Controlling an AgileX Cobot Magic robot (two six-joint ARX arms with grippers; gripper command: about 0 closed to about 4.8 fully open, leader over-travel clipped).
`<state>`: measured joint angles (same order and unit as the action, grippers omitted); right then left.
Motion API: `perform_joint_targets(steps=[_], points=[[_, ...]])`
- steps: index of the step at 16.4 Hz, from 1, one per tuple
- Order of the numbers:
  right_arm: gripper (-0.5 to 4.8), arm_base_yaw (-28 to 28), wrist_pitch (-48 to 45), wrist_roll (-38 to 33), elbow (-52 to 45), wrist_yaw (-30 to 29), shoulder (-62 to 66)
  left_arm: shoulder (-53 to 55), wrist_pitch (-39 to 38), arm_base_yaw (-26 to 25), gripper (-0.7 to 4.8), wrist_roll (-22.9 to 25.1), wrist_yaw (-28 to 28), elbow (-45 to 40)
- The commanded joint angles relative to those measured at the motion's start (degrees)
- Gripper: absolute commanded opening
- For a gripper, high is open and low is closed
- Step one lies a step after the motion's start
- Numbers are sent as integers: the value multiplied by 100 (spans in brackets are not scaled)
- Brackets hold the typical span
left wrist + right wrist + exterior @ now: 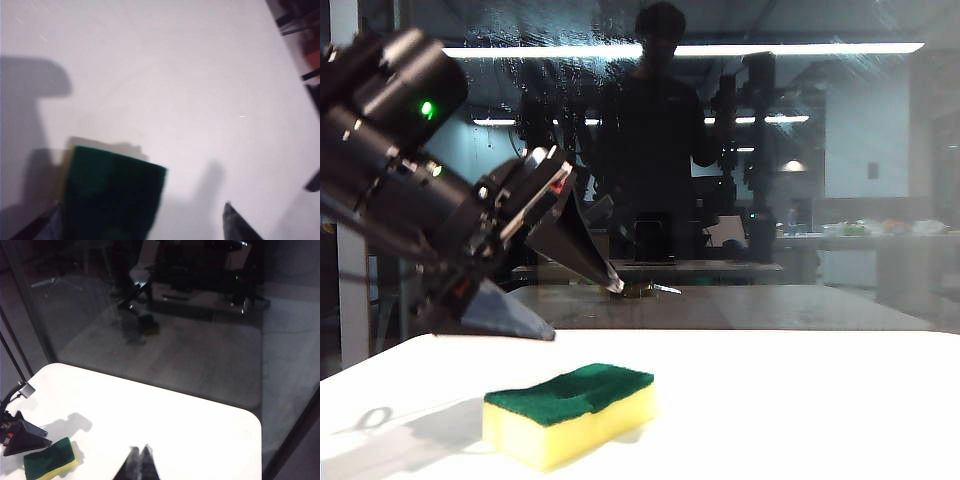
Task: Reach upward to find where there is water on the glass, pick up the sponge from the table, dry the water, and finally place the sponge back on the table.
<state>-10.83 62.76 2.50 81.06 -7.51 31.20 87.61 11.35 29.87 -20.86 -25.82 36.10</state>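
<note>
On the left of the exterior view the left pincer (582,305) hangs just above the white surface (800,400), its two dark fingers spread wide and grasping nothing. The sponge (570,412) lies flat on the surface below and a little to the right of those fingertips, apart from them, green scouring side up. Its long axis runs slantwise, from the near left toward the far right, where the glass (880,200) stands. In the left wrist view the sponge (112,195) sits between the two finger tips, nearer one of them, not touched by either. The left arm is by far the nearer one. The right pincer (140,455) hovers over the bare surface well away from the sponge, its tips pressed together and empty. Counted: one sponge, one glass pane, two pincers. With the sponge set down free on the surface, the task looks finished or nearly so.
</note>
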Motion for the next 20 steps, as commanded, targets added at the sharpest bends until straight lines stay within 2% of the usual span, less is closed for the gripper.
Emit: perform_joint_targets(steps=[1, 4, 5, 7, 8, 9, 13, 14, 15, 16, 20], points=[[-3, 9, -525, -22, -592, 15, -297, -249, -942, -2, 408, 809, 684, 247], [-3, 11, -1099, -142, -1547, 66, -737, -680, -1220, -2, 400, 1045, 1362, 332], [-3, 9, -1252, -142, -1816, 173, -861, -879, -1217, -2, 376, 1152, 1532, 332], [-3, 11, -1567, -151, -2341, 267, -1084, -1287, -1237, -2, 263, 1475, 1779, 332], [-3, 11, -1705, -221, -2540, 299, -1163, -1523, -1255, -2, 226, 1628, 1917, 332], [-3, 11, -1836, -260, -2691, 363, -1202, -1718, -1261, -2, 211, 1690, 2044, 332], [-3, 11, -2376, -258, -3091, 551, -1250, -2455, -1355, -11, 207, 1790, 2706, 332], [-3, 11, -2514, -258, -3163, 654, -1250, -2592, -1401, -48, 190, 1790, 2833, 332], [-2, 11, -2658, -256, -3244, 765, -1250, -2741, -1506, -138, 142, 1794, 2859, 332], [-2, 11, -2745, -256, -3309, 787, -1250, -2852, -1604, -243, 118, 1790, 2859, 332], [-2, 11, -2833, -249, -3488, 804, -1250, -3364, -2190, -964, 117, 1908, 2798, 332]])
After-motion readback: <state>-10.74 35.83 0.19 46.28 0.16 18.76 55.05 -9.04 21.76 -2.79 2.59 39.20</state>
